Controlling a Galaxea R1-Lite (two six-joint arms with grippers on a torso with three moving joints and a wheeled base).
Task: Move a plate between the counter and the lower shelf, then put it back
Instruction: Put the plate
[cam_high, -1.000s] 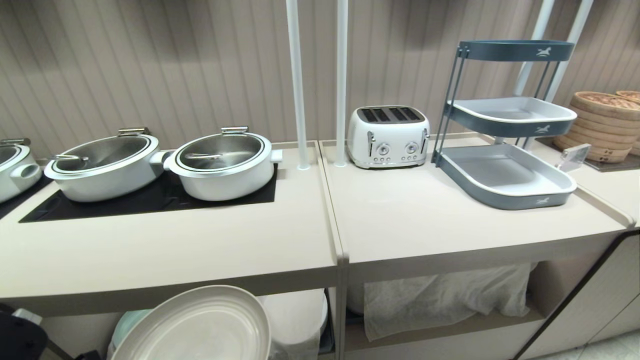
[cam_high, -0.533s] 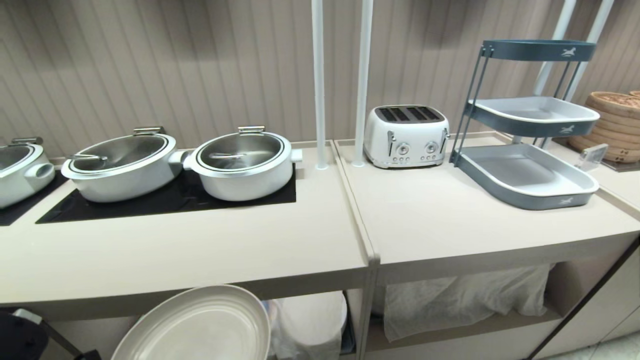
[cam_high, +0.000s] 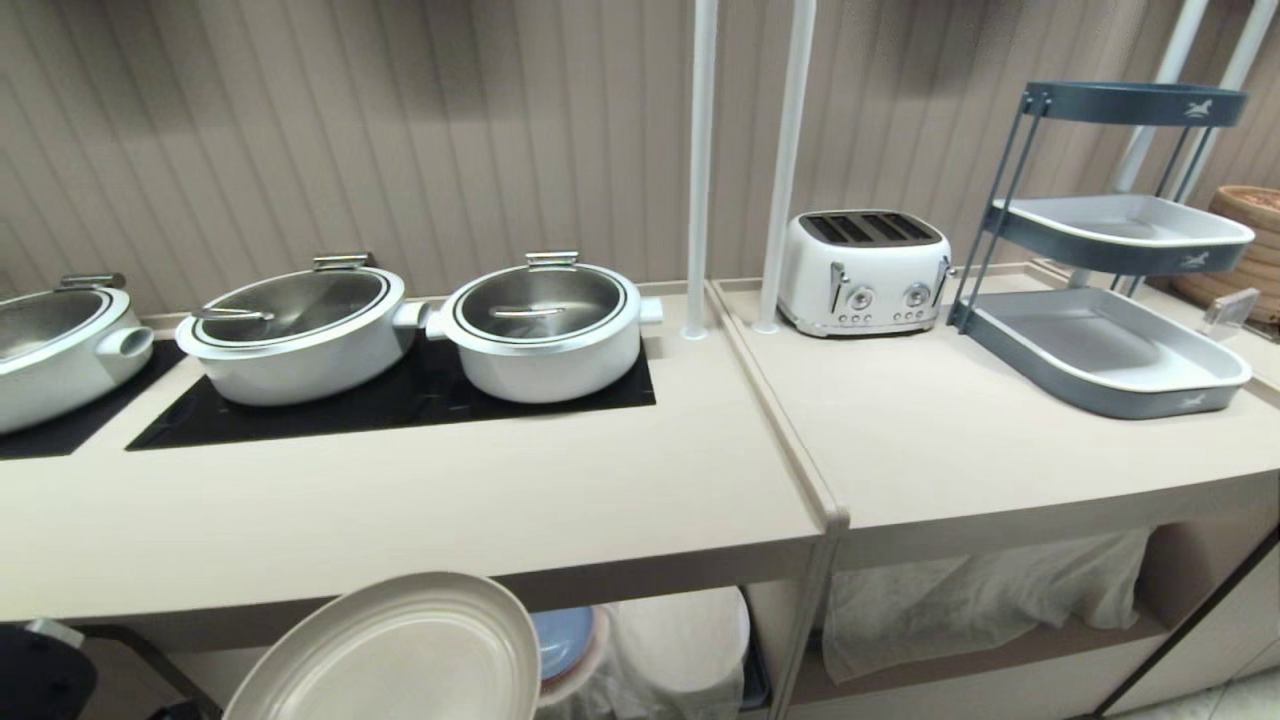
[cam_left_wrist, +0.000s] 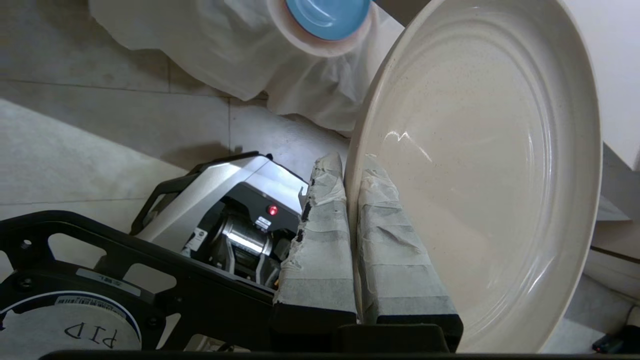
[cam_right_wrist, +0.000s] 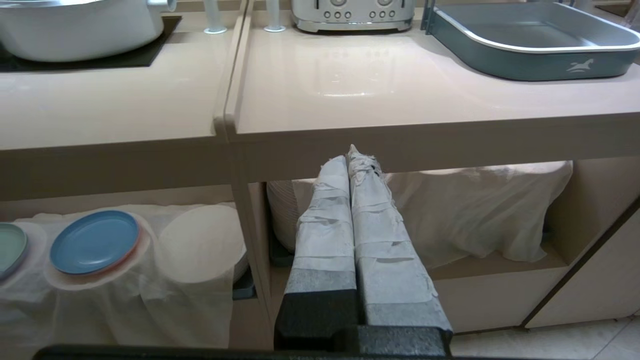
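Observation:
The cream plate (cam_high: 400, 650) hangs tilted on edge in front of the counter (cam_high: 500, 500), below its front edge at the lower left of the head view. My left gripper (cam_left_wrist: 350, 162) is shut on the rim of the plate (cam_left_wrist: 480, 165), one taped finger on each face. The lower shelf (cam_right_wrist: 115, 196) lies under the counter, with cloth-draped stacks and a blue plate (cam_right_wrist: 94, 241) on one of them. My right gripper (cam_right_wrist: 348, 155) is shut and empty, level with the counter's front edge and apart from the plate.
Two lidded white pots (cam_high: 545, 325) stand on a black hob panel. Two white poles (cam_high: 700, 170), a white toaster (cam_high: 865, 270) and a grey tiered tray rack (cam_high: 1110, 350) stand further right. A cloth-covered heap (cam_high: 980, 600) fills the right bay. My base (cam_left_wrist: 215, 210) is below the plate.
The whole head view has shifted: counter, pots and toaster slid rightwards, so the camera moved left. The held plate keeps its place in the picture. A blue plate has come into view under the counter.

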